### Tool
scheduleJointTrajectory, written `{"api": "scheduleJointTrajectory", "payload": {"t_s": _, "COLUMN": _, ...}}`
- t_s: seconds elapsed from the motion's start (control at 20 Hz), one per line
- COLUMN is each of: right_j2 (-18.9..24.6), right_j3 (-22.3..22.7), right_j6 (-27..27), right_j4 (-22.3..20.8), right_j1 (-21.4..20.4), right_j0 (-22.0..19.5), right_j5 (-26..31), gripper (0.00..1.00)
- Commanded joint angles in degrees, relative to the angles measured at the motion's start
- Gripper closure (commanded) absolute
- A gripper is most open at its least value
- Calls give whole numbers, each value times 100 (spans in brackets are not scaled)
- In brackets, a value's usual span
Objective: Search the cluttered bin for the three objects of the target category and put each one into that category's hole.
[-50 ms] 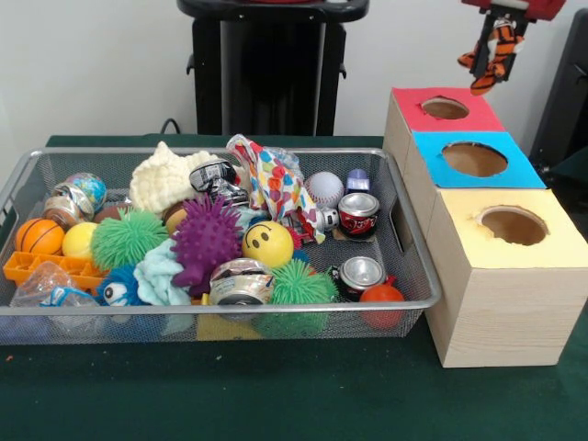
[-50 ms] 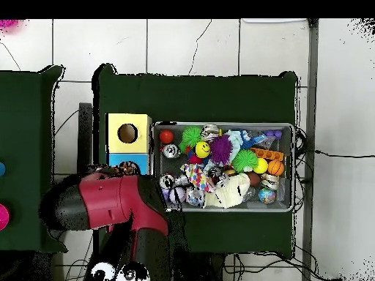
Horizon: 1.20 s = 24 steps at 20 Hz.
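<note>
My gripper (image 1: 502, 26) is at the top right of the front view, shut on an orange and black striped plush toy (image 1: 490, 61) that hangs from its fingers. The toy dangles above and a little to the right of the red box's hole (image 1: 445, 108), clear of the box top. The blue box's hole (image 1: 474, 159) and the yellow box's hole (image 1: 514, 225) follow in a row towards the camera. In the overhead view the red arm (image 2: 110, 201) covers the red box and hides the gripper; the yellow box (image 2: 128, 133) shows in full.
A wire mesh bin (image 1: 220, 322) left of the boxes is packed with toys: a purple spiky ball (image 1: 206, 237), a yellow smiley ball (image 1: 267, 243), a crushed can (image 1: 358, 213), a white plush (image 1: 165, 176), a basketball (image 1: 39, 236) and several others.
</note>
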Motion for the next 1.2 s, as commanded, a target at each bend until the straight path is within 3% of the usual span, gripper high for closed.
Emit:
{"api": "scheduleJointTrajectory", "payload": {"t_s": 0.05, "right_j2": -16, "right_j3": 787, "right_j6": 789, "right_j4": -54, "right_j1": 138, "right_j0": -222, "right_j5": -512, "gripper": 100}}
{"api": "scheduleJointTrajectory", "payload": {"t_s": 0.7, "right_j2": -99, "right_j3": 955, "right_j6": 851, "right_j4": -118, "right_j1": 464, "right_j0": -196, "right_j5": -1250, "gripper": 100}}
{"api": "scheduleJointTrajectory", "payload": {"t_s": 1.2, "right_j2": -297, "right_j3": 1029, "right_j6": 930, "right_j4": -201, "right_j1": 1067, "right_j0": -118, "right_j5": -2131, "gripper": 100}}
